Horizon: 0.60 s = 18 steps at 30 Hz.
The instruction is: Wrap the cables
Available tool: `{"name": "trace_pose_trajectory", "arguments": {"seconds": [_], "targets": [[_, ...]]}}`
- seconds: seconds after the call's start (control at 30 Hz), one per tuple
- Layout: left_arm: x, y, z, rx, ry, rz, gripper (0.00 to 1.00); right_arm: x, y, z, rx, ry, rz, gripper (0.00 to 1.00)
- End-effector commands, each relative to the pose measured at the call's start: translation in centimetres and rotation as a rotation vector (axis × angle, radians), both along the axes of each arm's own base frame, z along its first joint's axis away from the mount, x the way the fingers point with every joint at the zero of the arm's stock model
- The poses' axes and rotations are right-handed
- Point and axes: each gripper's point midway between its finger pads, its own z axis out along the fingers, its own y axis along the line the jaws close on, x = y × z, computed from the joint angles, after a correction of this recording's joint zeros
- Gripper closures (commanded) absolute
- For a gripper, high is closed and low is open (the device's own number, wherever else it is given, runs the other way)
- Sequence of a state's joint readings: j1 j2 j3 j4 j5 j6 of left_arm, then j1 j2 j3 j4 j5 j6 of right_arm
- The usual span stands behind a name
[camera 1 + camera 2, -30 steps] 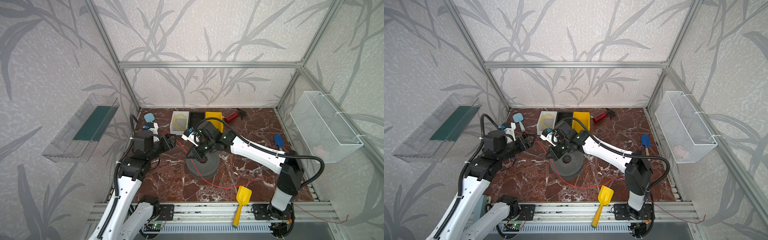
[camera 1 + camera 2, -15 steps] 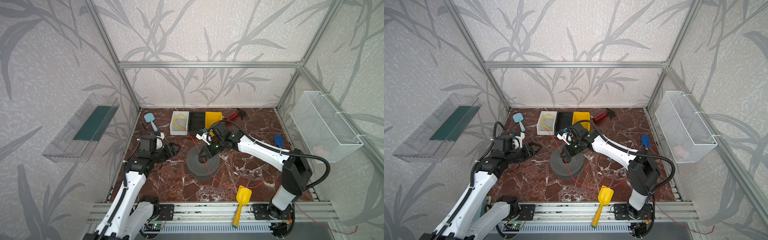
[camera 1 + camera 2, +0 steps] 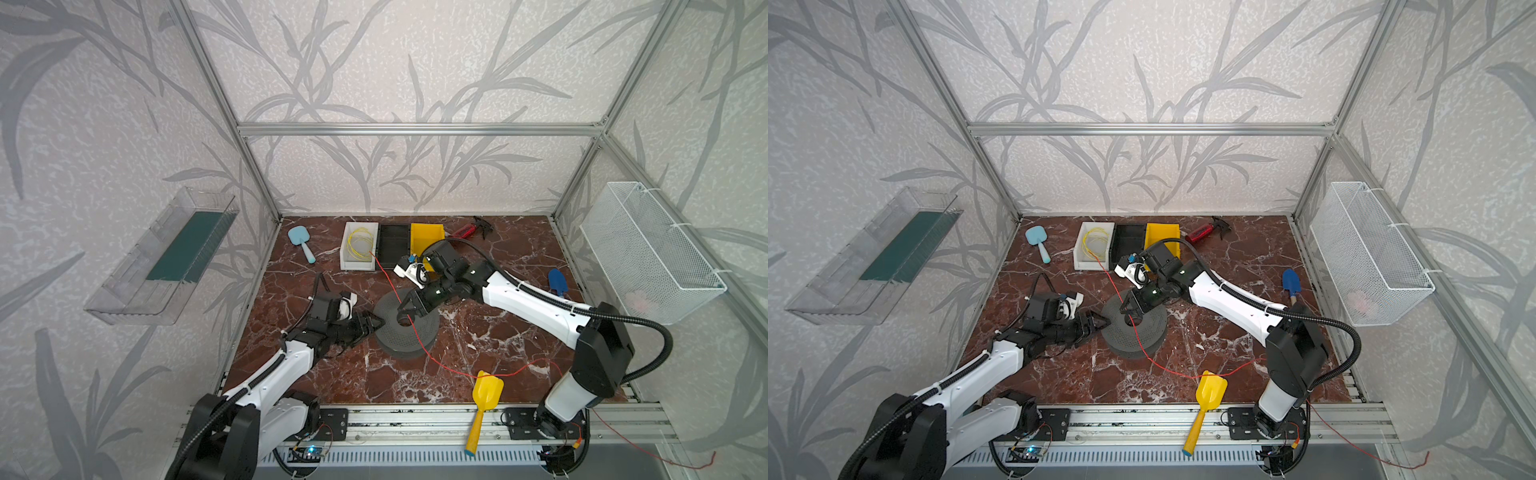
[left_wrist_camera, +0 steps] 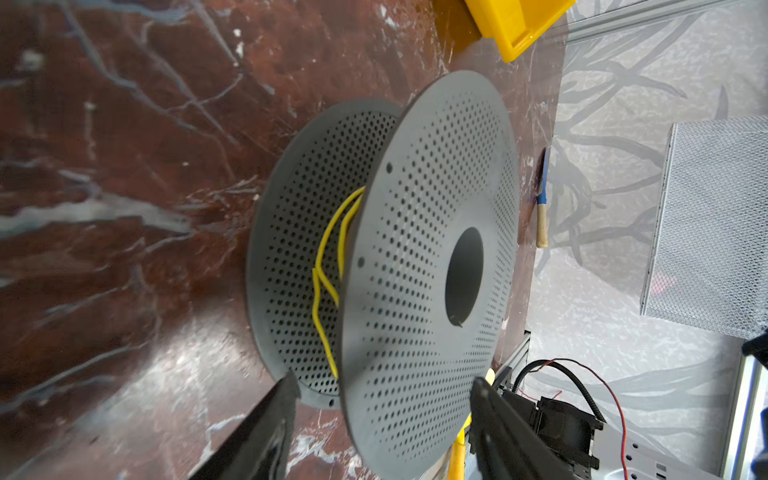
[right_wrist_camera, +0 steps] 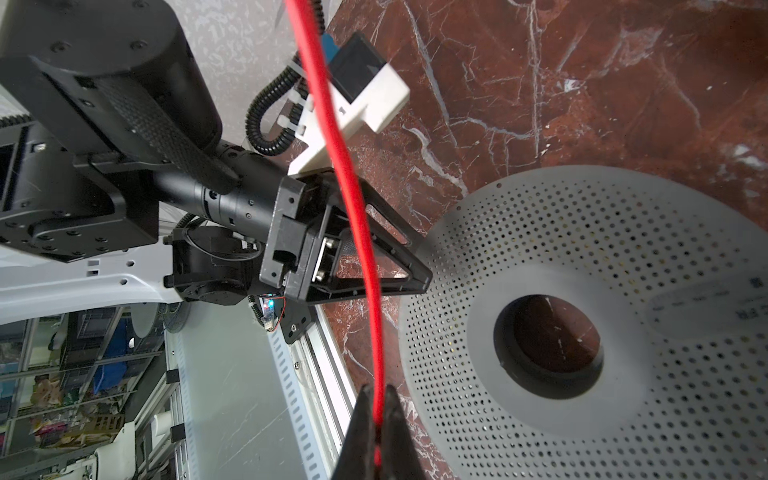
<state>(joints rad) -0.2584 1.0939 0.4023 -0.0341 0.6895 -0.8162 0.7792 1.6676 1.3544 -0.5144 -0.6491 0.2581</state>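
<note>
A grey perforated spool (image 3: 415, 334) (image 3: 1144, 332) lies flat mid-table. My right gripper (image 3: 404, 311) (image 5: 377, 395) hovers over its top flange, shut on the thin red cable (image 3: 440, 366) (image 5: 345, 166). That cable runs from beside the white bin (image 3: 347, 266) across the spool and off the front edge. My left gripper (image 3: 374, 325) (image 4: 382, 386) is open at the spool's (image 4: 415, 249) left rim, one finger on either side of the flanges. A yellow cable (image 4: 322, 266) sits loosely on the spool's core. Another yellow coil (image 3: 359, 245) lies in the white bin.
A black tray (image 3: 392, 245) and a yellow bin (image 3: 426, 239) stand beside the white bin at the back. A yellow scoop (image 3: 488, 395) lies at the front edge, a blue scoop (image 3: 556, 280) at right, a light-blue brush (image 3: 300, 239) back left. A wire basket (image 3: 648, 253) hangs on the right wall.
My left gripper has swung forward and right, from behind the spool's left side to its rim. My right gripper has shifted slightly right over the spool, still pinching the red cable.
</note>
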Motion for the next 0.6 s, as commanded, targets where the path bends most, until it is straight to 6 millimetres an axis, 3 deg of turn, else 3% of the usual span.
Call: {"name": "trace_pose_trajectory", "arguments": {"seconds": [0.0,0.17,0.4,0.57], "targets": [[0.8,-1.2,0.3,-0.065,-0.040,-0.022,0.34,-0.6,0.3,1.4,0.035,-0.020,0.026,1.00],[1.4,-2.0,-0.4,-0.095,-0.043,-0.016,0.42,-0.7,0.4,1.7,0.041,-0.026,0.030,1.00],[1.5,-2.6,-1.9,-0.091,-0.004,-0.015,0.81,-0.7,0.3,2.0,0.043,-0.041,0.030,1.00],[1.5,-1.8,-1.3,-0.024,-0.002,0.008,0.98,-1.0,0.0,2.6,0.056,-0.037,0.029,1.00]]}}
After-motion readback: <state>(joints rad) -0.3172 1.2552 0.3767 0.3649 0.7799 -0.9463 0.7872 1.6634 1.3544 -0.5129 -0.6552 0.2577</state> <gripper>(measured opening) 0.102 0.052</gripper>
